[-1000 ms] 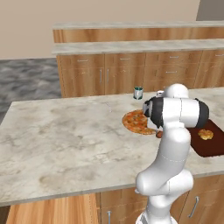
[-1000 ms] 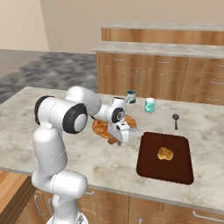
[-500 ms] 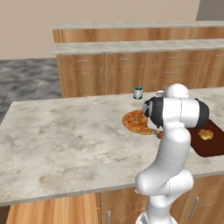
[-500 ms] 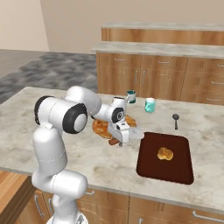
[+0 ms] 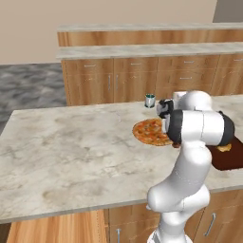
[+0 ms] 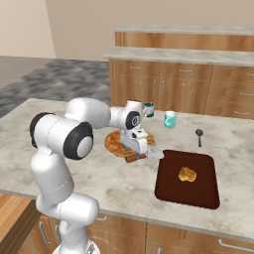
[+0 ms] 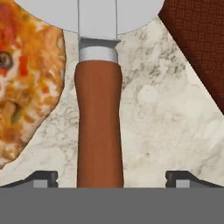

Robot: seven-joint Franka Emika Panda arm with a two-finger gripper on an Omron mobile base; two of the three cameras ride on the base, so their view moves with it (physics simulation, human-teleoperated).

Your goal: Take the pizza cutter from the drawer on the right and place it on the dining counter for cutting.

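**Cutter down on the stone, fingers spread wide**

Down low over the dining counter [image 6: 59, 129], gripper [image 6: 141, 150] hovering just above the pizza cutter [image 7: 99, 109]. Fingertips [image 7: 43, 178] parked well out to either side of the brown handle, clear stone showing between each one and the wood, gripping nothing. Lying flat on the marbled top, round silver blade pointing away from the hand, handle towards it. Squeezed between the pizza [image 6: 115, 143] on one side and the dark red cutting board [image 6: 191, 186] on the other, right beside both. Further back, teal mug [image 6: 170, 119], a small dark spoon [image 6: 199, 135], a dark cup [image 5: 150, 100]
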